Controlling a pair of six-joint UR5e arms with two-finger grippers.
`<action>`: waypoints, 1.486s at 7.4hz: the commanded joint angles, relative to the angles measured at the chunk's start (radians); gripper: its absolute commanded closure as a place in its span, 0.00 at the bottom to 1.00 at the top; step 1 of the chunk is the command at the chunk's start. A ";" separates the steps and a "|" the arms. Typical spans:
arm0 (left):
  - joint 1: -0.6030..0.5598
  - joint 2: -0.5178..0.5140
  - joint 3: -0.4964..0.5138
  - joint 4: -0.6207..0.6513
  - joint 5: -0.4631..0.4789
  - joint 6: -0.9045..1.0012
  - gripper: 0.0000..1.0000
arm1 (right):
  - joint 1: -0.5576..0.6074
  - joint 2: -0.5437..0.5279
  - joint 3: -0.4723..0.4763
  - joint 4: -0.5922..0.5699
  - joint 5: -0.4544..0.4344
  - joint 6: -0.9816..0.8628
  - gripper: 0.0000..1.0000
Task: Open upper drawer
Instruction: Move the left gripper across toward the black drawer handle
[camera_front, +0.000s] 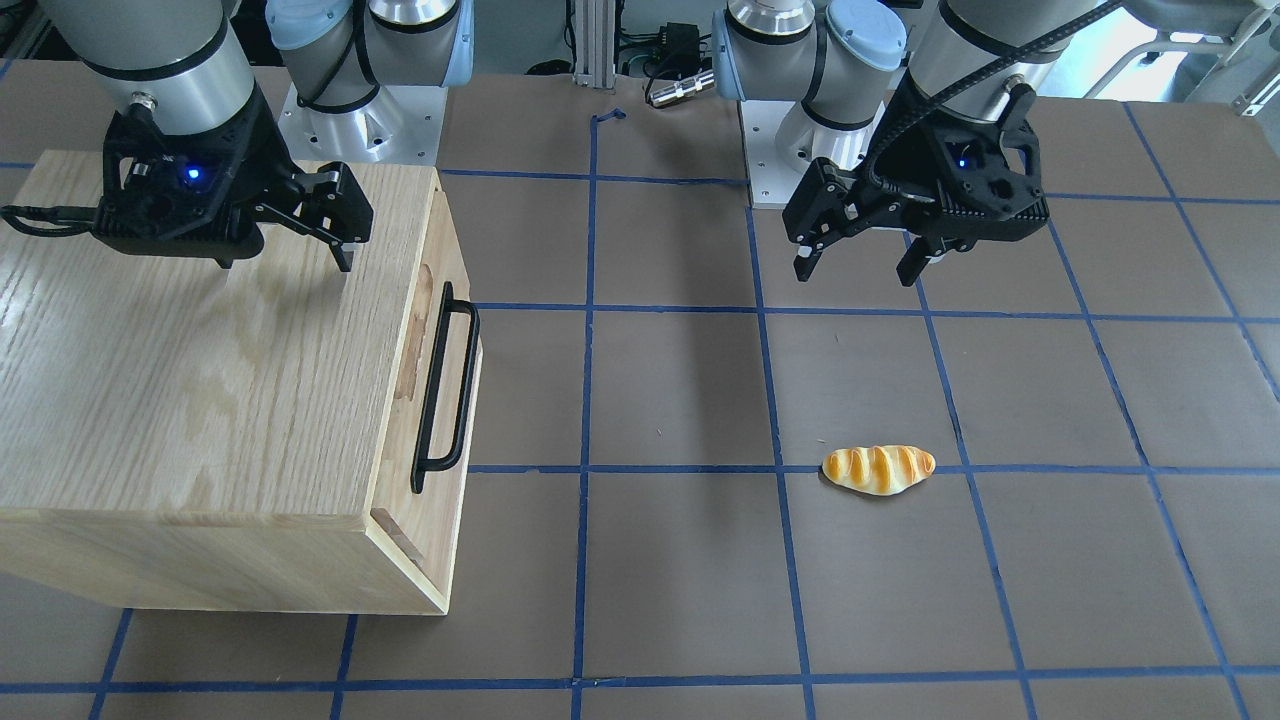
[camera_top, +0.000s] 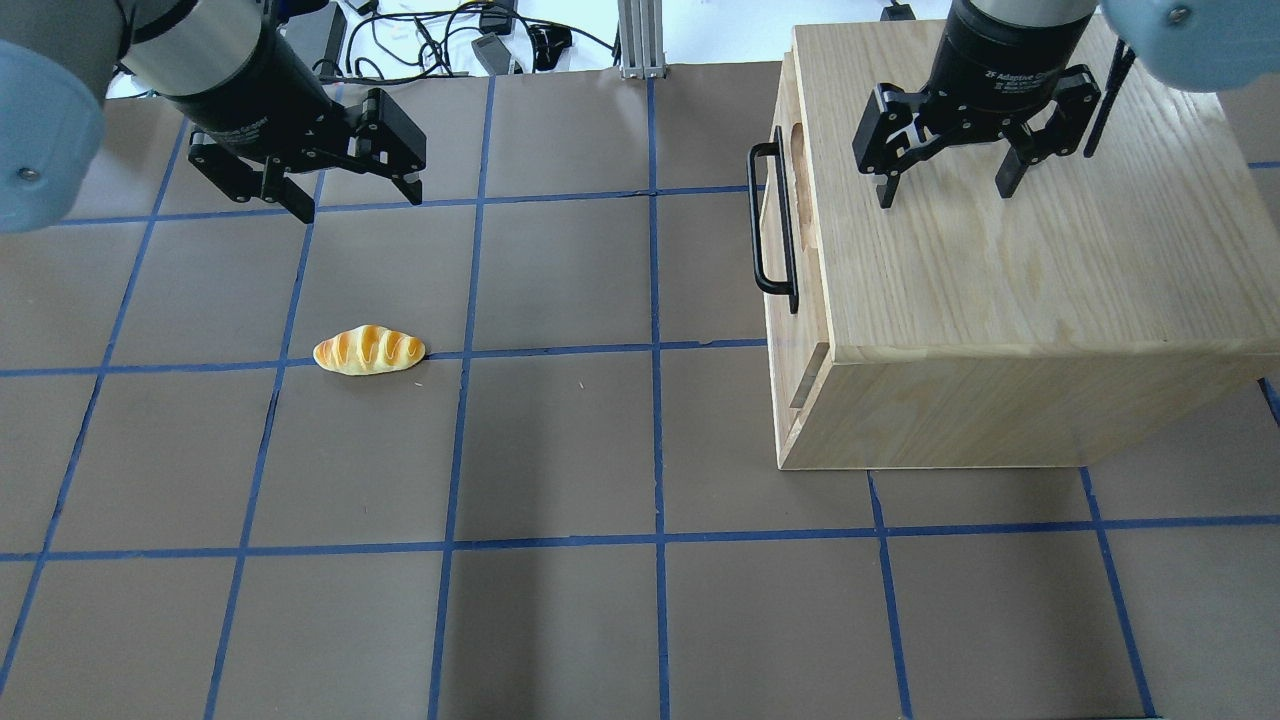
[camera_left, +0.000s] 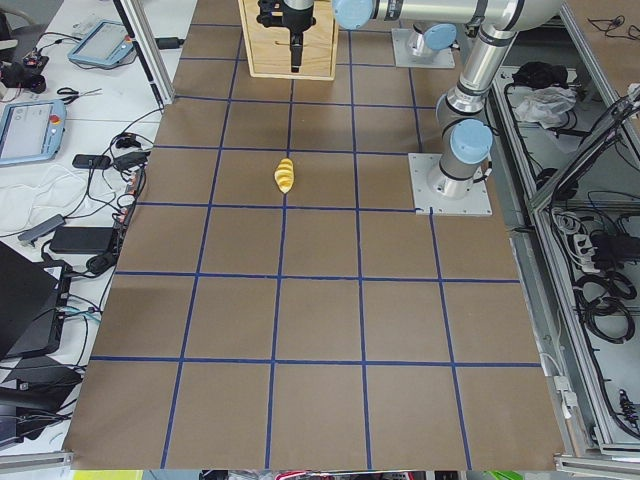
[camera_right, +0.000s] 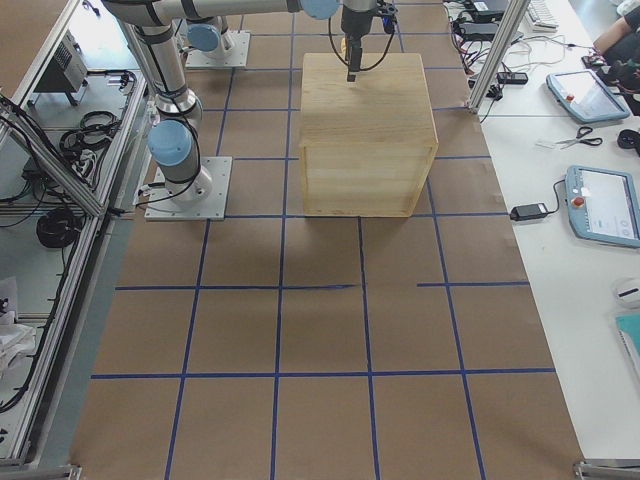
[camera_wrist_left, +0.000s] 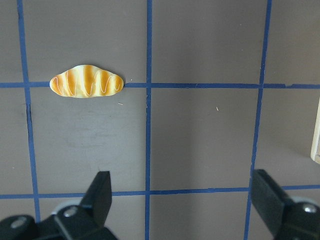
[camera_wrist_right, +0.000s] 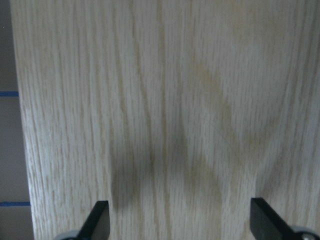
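The light wood cabinet stands on the table on my right side. Its upper drawer front faces the table's middle, with a long black bar handle and an oblong cutout; it sits about flush with the cabinet, also in the front view. My right gripper is open and empty, hovering over the cabinet's top, back from the handle; its wrist view shows mostly wood grain. My left gripper is open and empty above the bare table, far from the drawer.
A toy bread roll lies on the brown table with blue tape lines, below my left gripper; it shows in the left wrist view. A lower drawer front sits beneath the upper one. Tablets and cables lie beyond the table's edge.
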 joint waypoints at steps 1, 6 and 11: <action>-0.028 -0.026 0.005 0.046 -0.008 -0.044 0.00 | 0.000 0.000 0.000 0.000 0.000 -0.001 0.00; -0.140 -0.110 0.071 0.081 -0.008 -0.178 0.00 | 0.000 0.000 0.001 0.000 0.000 -0.001 0.00; -0.272 -0.219 0.100 0.231 -0.100 -0.323 0.00 | 0.000 0.000 0.000 0.000 0.000 0.000 0.00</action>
